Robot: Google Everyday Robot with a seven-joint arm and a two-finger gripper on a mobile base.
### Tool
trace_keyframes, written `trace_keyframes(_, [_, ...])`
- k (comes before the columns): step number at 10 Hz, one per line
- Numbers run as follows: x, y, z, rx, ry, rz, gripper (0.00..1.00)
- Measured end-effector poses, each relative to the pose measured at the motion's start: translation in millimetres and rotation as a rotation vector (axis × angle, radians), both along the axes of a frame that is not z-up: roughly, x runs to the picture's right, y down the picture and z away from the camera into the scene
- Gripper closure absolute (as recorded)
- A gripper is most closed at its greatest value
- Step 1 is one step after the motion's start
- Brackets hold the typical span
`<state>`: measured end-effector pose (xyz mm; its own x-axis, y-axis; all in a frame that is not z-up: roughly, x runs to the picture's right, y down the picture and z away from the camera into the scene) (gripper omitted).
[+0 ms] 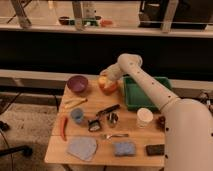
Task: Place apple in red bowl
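The apple (103, 80) is a small pale yellow fruit, held just above the inside of the orange-red bowl (108, 89), which stands at the back middle of the wooden table (100, 160). My gripper (105, 77) reaches in from the right, over the bowl, and is closed around the apple. The arm's elbow (130, 62) stands above the green tray. The gripper and apple hide part of the bowl's inside.
A purple bowl (77, 83) is left of the red bowl and a green tray (145, 95) is right of it. Nearer are a yellow item (75, 103), red chili (63, 127), blue cup (77, 116), black-handled tool (107, 110), white cup (144, 118), grey cloth (82, 148) and blue sponge (124, 148).
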<state>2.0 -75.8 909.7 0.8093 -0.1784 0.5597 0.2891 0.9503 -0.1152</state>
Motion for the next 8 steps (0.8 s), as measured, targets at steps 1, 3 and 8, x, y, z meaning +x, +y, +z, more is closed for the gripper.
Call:
trace_keyframes(1, [2.9, -7.8, 6.5, 0.008, 0.009, -0.003, 1.00])
trace_keyframes(3, [12.0, -12.7, 16.2, 0.002, 0.024, 0.011, 1.00])
trace_keyframes(8, [27.3, -8.3, 21.7, -0.019, 0.059, 0.058, 1.00])
